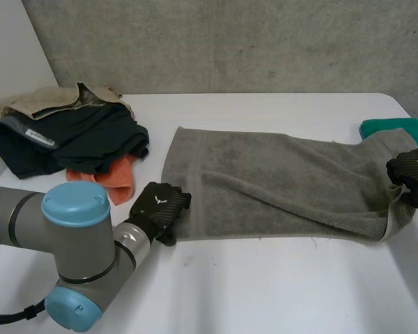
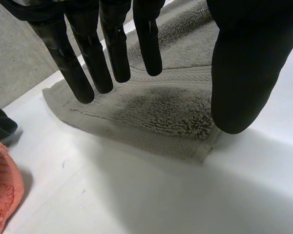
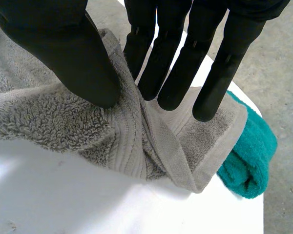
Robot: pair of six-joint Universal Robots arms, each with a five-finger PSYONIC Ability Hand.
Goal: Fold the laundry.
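At the far left of the white tabletop point(image 1: 265, 285) lies a loose pile of clothes point(image 1: 63, 132): dark navy pieces with a beige one on top. An orange cloth point(image 1: 115, 181) pokes out from under its near side. The left wrist view shows this orange cloth point(image 2: 2, 190) off to the side of the hand, apart from the towel.

Just beside the pile, the left arm point(image 1: 70, 243) reaches in, and the left hand point(image 1: 157, 205) sits at the near left corner of the grey towel point(image 1: 279, 184). In its own wrist view the left hand point(image 2: 244, 63) is spread, fingers straight and thumb well apart, over that corner of the towel point(image 2: 161, 112) and gripping nothing.

The towel stretches flat across the middle of the tabletop and is bunched at its right end.

There the right hand point(image 1: 412, 174) is on the towel's right edge. In its wrist view the right hand point(image 3: 63, 53) pinches a raised ridge of the towel point(image 3: 49, 126) between thumb and straight fingers.

A folded teal cloth point(image 1: 393, 127) lies just beyond, touching the towel's right end and partly tucked under it point(image 3: 249, 156).
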